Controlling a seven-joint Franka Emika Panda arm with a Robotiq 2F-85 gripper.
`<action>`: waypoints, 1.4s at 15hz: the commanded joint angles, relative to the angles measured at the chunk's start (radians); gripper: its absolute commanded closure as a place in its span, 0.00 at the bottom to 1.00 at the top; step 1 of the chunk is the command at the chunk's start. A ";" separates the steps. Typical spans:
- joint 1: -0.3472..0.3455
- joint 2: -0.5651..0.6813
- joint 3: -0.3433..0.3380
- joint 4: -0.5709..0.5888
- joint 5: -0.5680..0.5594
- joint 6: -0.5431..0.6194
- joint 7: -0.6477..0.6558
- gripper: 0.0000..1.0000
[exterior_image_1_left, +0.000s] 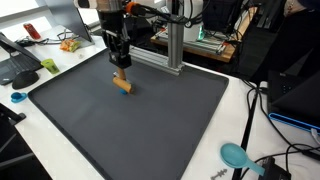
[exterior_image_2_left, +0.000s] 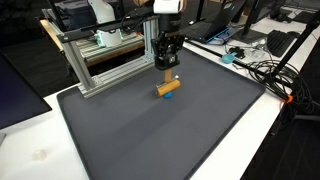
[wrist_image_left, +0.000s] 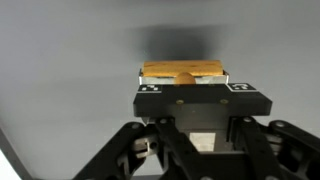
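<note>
In an exterior view: gripper (exterior_image_1_left: 120, 73) upright over dark mat (exterior_image_1_left: 150, 130), pinching orange cylinder's handle near mat's 11 o'clock corner. Teal scoop (exterior_image_1_left: 236, 155) off mat at 5 o'clock.
In an exterior view: cylinder directly below wrist, metal frame (exterior_image_2_left: 100, 62) at its 10 o'clock.
Wrist view: handle clamped between fingertips, cylinder crosswise beyond them, at 12 o'clock.

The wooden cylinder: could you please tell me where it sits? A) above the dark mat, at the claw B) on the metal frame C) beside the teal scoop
A: both exterior views show the wooden cylinder held above the dark mat, right at the claw.
</note>
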 joint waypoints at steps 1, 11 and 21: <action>0.012 0.037 -0.011 0.038 -0.022 -0.003 0.024 0.78; 0.018 0.112 -0.015 0.083 -0.024 -0.028 0.028 0.78; 0.014 0.137 -0.011 0.106 -0.013 -0.052 0.017 0.78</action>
